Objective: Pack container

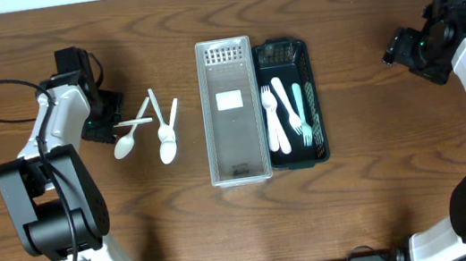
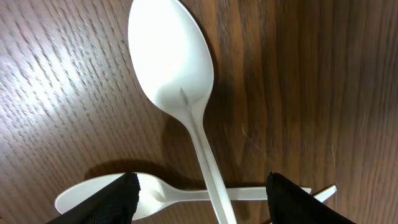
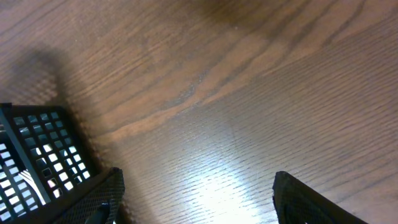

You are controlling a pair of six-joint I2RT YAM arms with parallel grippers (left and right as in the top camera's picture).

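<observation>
A few white plastic spoons [image 1: 164, 138] lie crossed on the wooden table, left of a clear plastic container [image 1: 239, 164]. A black mesh basket [image 1: 314, 102] beside it holds several white forks and spoons [image 1: 279, 120]. My left gripper [image 1: 112, 119] is open and low over the spoons. In the left wrist view its fingers [image 2: 199, 202] straddle the handle of a large spoon [image 2: 171, 62], which crosses over a second spoon [image 2: 180, 195]. My right gripper [image 1: 403, 49] is open and empty over bare table at the far right; its fingers also show in the right wrist view [image 3: 196, 199].
The basket's corner [image 3: 37, 155] shows at the left of the right wrist view. The clear container has a slotted end [image 1: 224, 56] and a white label [image 1: 229, 99] on its floor. Both arm bases stand at the front corners.
</observation>
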